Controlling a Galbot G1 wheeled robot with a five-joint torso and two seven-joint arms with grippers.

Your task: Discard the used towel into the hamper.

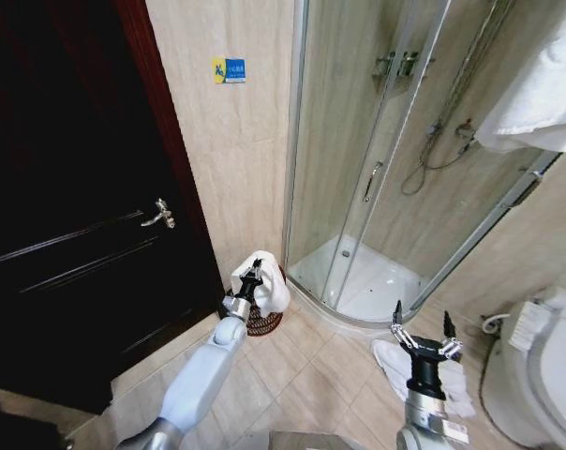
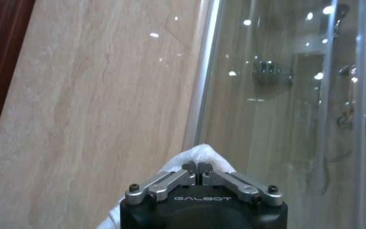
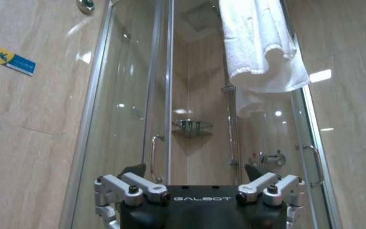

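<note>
The robot's left gripper point(image 1: 254, 273) reaches out over the small round dark red-brown hamper of open weave point(image 1: 261, 323), its fingers pinched together on a crumpled white terry towel point(image 1: 264, 286) that hangs directly above the hamper's rim and covers most of it. The hamper stands on the beige floor tiles point(image 1: 311, 375) against the glossy beige tiled wall point(image 1: 231, 159), in the corner between the dark wooden door point(image 1: 77, 234) and the curved glass shower enclosure point(image 1: 395, 187). From the left wrist, the closed gripper point(image 2: 196, 168) shows a peak of soft white towel point(image 2: 199, 155) gripped between its metal fingertips, with the wall and the shower's chrome frame behind.

On the far side of the shower from the hamper, the right gripper point(image 1: 422, 328) is held upright with its fingers spread wide and nothing between them, above a second white cloth lying on the floor point(image 1: 391, 366). Its wrist camera shows the open gripper point(image 3: 202, 183) facing the shower glass, where another white towel point(image 3: 259, 43) is draped over the top rail. A white toilet point(image 1: 545, 375) stands beside that arm.
</note>
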